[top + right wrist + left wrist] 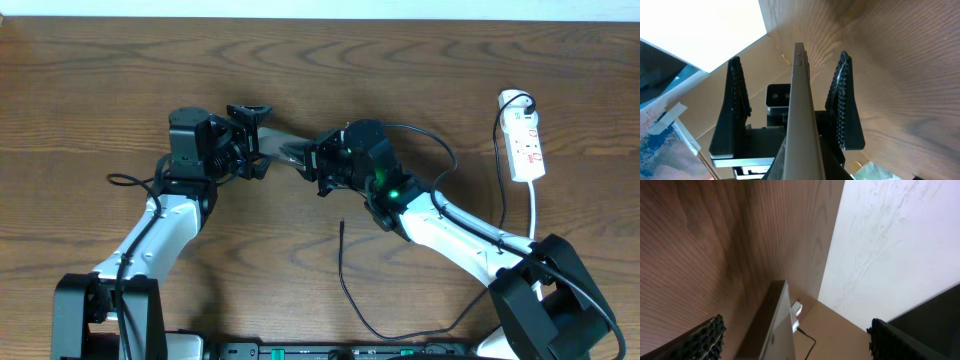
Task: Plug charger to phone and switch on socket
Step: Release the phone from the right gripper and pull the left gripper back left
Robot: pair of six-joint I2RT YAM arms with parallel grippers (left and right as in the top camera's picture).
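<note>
Phone [283, 148] at mid-table, right claw [315, 165] clamped on one end; left claw [254, 140] gapes astride the other; best close squarely on its faces before right releases; charger [343, 262] lies loose nearby.

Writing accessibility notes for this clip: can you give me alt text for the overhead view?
Over the middle of the table, the right pincer is shut on the phone while the open left pincer straddles its other end. The charger lies loose on the wood, its tip clear of the phone; the socket sits at the frame's right.
</note>
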